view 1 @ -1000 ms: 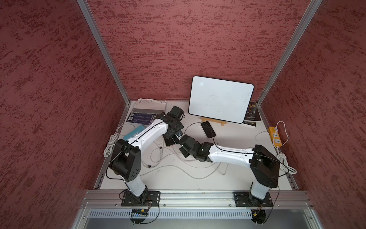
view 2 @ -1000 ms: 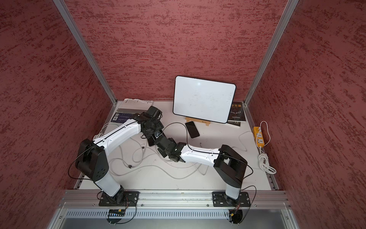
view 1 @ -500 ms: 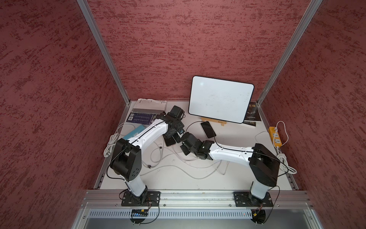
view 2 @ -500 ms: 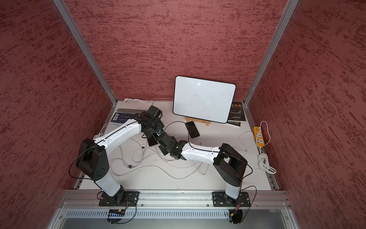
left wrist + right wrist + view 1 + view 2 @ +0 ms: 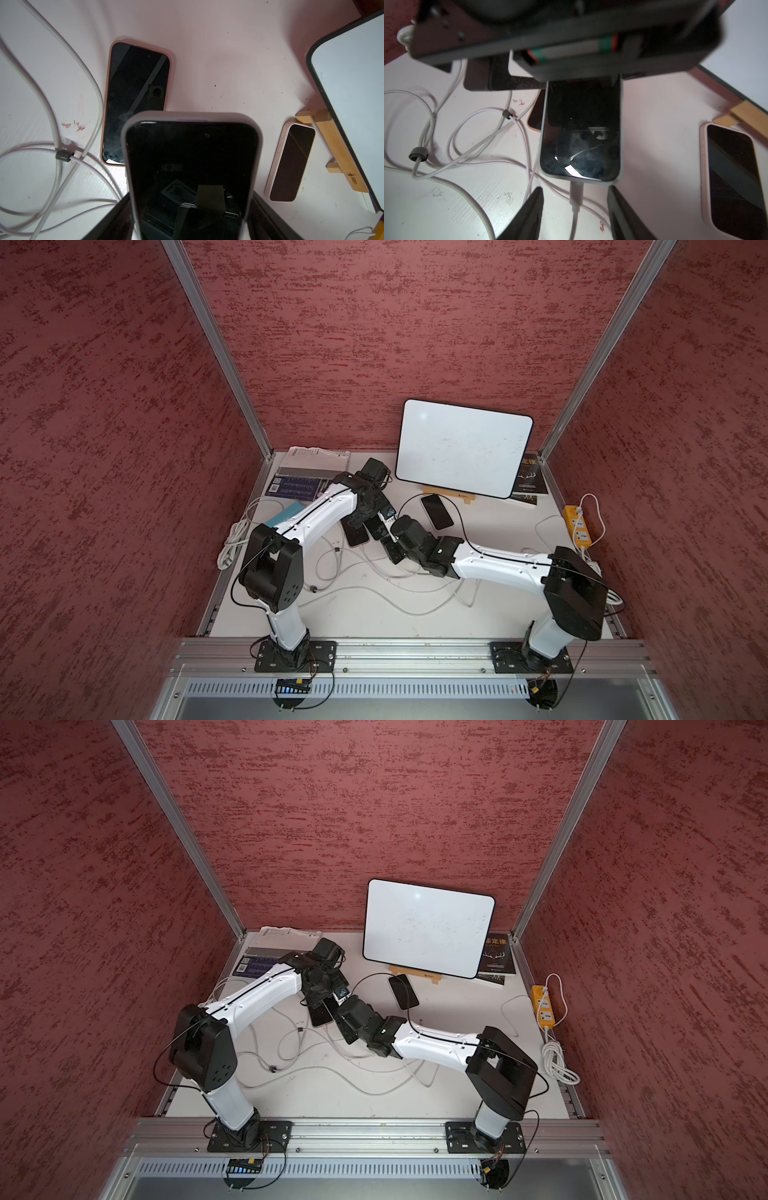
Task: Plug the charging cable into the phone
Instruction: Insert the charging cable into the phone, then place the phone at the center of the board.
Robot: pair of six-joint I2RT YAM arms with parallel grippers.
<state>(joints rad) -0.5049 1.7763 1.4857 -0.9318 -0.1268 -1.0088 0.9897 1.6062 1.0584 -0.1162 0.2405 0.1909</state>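
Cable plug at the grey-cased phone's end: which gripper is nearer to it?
Right. The right gripper stands open with the plug between its fingers, untouched; the left gripper grips the phone at its opposite end.

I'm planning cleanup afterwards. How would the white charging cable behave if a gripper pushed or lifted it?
Probably floppy: the white charging cable lies in loose loops on the table. Lifting one spot would likely drag neighbouring strands, since they cross and a dark clip binds some. Its plug looks seated in the grey-cased phone, so tugging may pull that.
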